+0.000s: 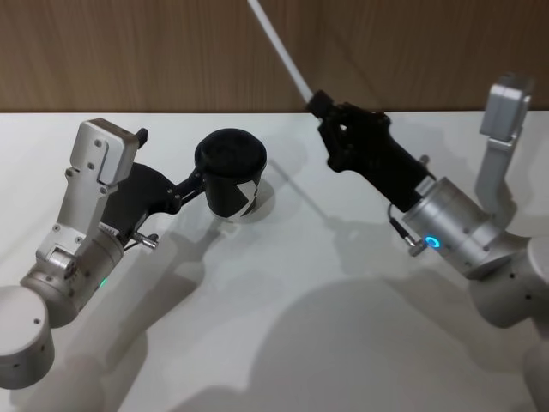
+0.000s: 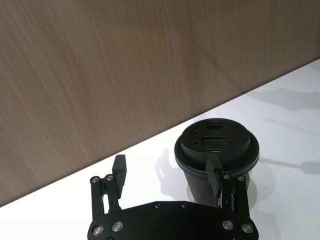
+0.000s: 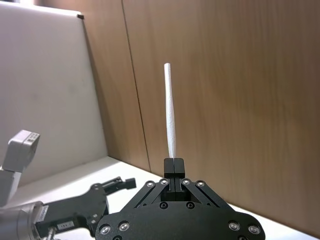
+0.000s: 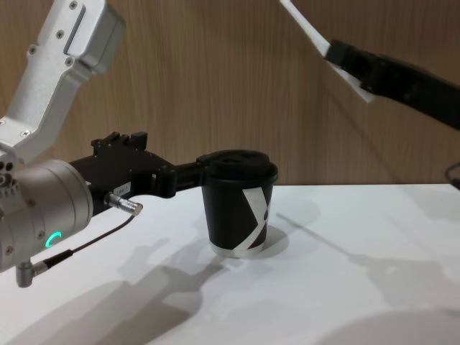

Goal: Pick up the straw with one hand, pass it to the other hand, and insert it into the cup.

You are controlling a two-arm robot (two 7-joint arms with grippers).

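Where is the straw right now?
The straw is pinched in the right gripper, held above the table to the right of the cup, slanting up toward the wooden wall.

White table point(image 1: 257, 292) w/ brown wood-panel wall point(image 1: 129, 51) behind; white board point(image 3: 50, 90) beside the wood panels.

The black lidded cup point(image 1: 230, 176), white X on its side, stands upright on the surface point(image 1: 300, 300). The thin white straw point(image 1: 279, 47) slants in the air up and right of the cup, pinched near its lower end by the right end effector point(image 1: 316, 101).
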